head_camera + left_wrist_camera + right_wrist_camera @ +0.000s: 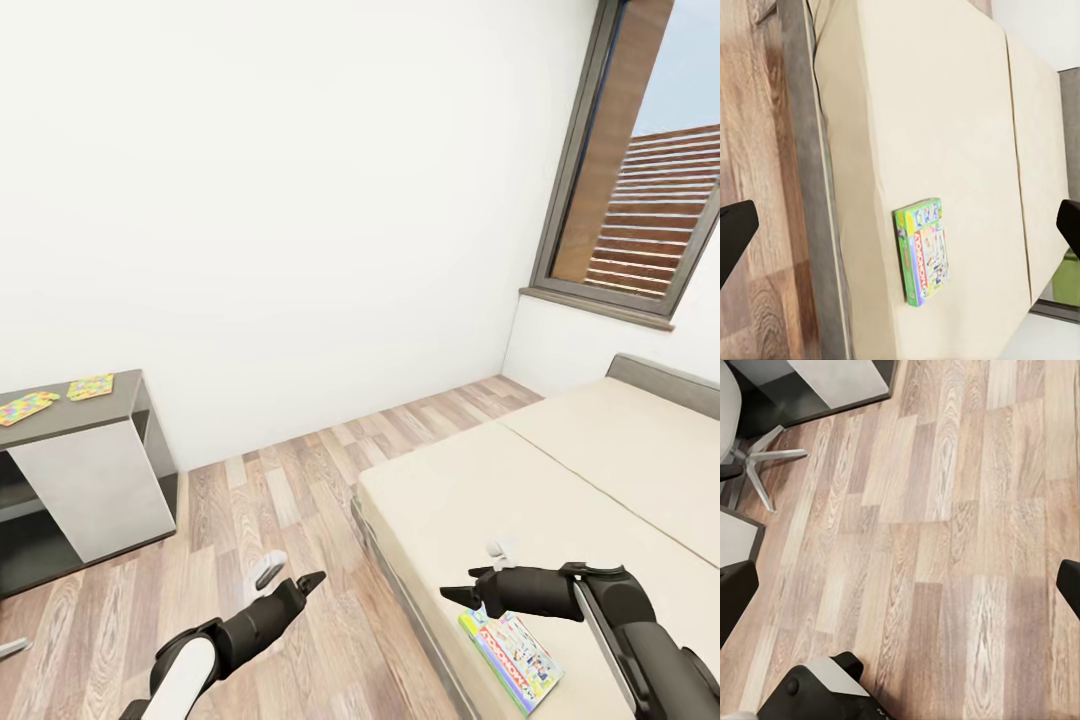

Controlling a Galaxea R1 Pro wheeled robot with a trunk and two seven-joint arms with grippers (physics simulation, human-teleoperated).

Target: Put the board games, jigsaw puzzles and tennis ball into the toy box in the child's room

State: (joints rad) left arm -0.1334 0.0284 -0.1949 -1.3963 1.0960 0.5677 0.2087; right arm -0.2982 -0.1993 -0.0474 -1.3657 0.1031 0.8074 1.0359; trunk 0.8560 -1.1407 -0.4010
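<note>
One board game (pixel 510 655), a green-edged illustrated box, lies flat on the bed (pixel 560 470) near its front edge. The left wrist view shows the same board game (pixel 922 251) on the beige mattress (pixel 945 112). My right gripper (pixel 480 573) hovers open just above the bed, a little beyond the box. Over the wood floor beside the bed, my left gripper (pixel 288 575) is open and empty. Two jigsaw puzzles (pixel 25 407) (pixel 90 386) lie on the dark grey cabinet top of the table (pixel 110 410) at far left. The toy box and tennis ball are out of view.
Wood-plank floor (pixel 300 480) runs between the cabinet and the bed. A white wall stands ahead, with a dark-framed window (pixel 640 180) at the right above the bed. In the right wrist view a chair base (pixel 765 465) stands on the floor by the cabinet.
</note>
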